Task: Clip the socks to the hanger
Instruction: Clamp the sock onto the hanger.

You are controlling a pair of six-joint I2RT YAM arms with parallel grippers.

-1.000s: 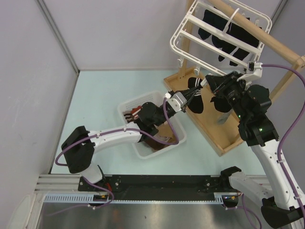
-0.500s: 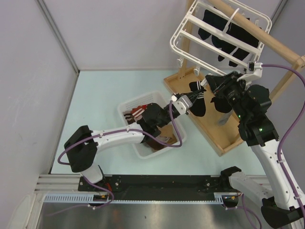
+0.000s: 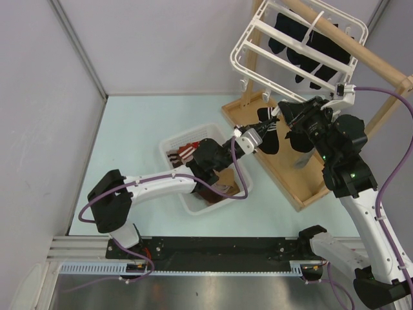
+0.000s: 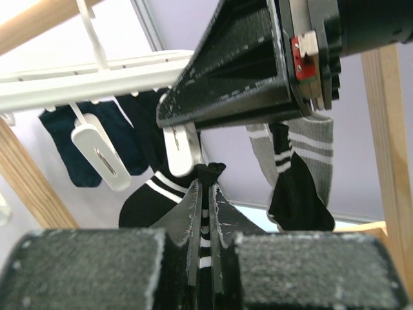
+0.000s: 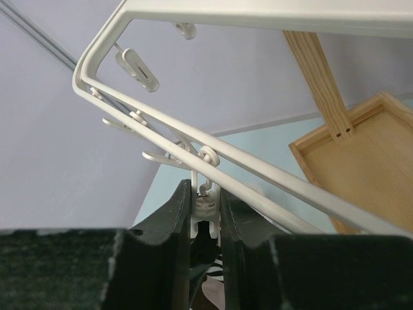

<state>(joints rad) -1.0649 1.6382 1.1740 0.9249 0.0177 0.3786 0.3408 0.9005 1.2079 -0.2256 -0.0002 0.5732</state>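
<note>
Left gripper: pinching black white-striped sock by its top edge, holding it just under a white clip. Right gripper: squeezing that clip, which is dangling from the hanger

Black sock with white stripes — white hanger.

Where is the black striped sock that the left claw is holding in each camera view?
Top external: the black striped sock hangs right of centre, between the left claw and the right claw, below the hanger.
Left wrist: bottom centre, pinched in the left claw.
Right wrist: a striped sliver at the bottom edge, below the white clip the right claw squeezes.
Shared landmark: the hanger's white frame, in all three.
</note>
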